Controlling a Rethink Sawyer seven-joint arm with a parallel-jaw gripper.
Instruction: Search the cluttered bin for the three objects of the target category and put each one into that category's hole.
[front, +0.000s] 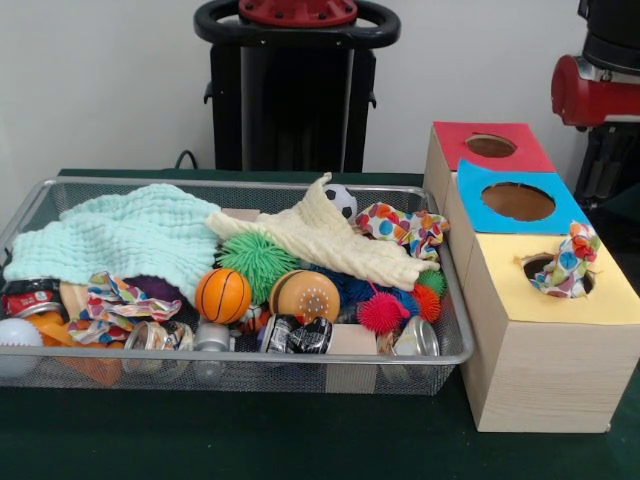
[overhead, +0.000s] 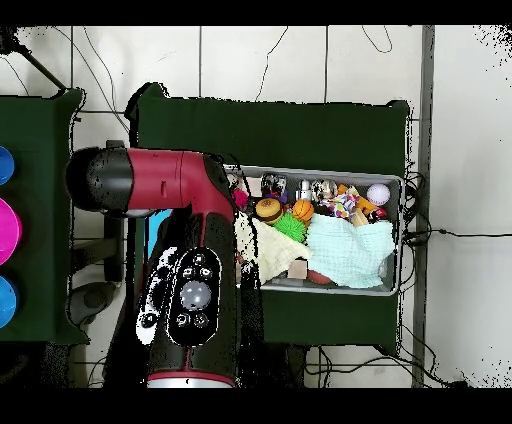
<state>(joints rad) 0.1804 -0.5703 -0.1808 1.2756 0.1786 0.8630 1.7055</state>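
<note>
The wire mesh bin (front: 455, 330) holds a heap of clutter. One polka-dot cloth (front: 402, 228) lies at its back right, by the cream knitted cloth. A second polka-dot cloth (front: 115, 298) lies at the front left, under the edge of the mint cloth. A third polka-dot cloth (front: 570, 260) sits bunched in the hole (front: 538, 266) of the yellow-topped box, half sticking out. My arm (front: 598, 85) hangs at the right edge, above and behind the boxes. Its dark lower end (front: 612, 170) is in view by the edge. In the overhead view the arm (overhead: 190, 250) covers most of the boxes.
The mint waffle cloth (front: 120, 235) and cream knitted cloth (front: 320, 235) lie over balls, cans and spiky toys. An orange basketball (front: 222, 295) lies at the front. The blue-topped box (front: 515, 203) and the red-topped box (front: 490, 147) stand behind the yellow one. The bin also shows overhead (overhead: 400, 235).
</note>
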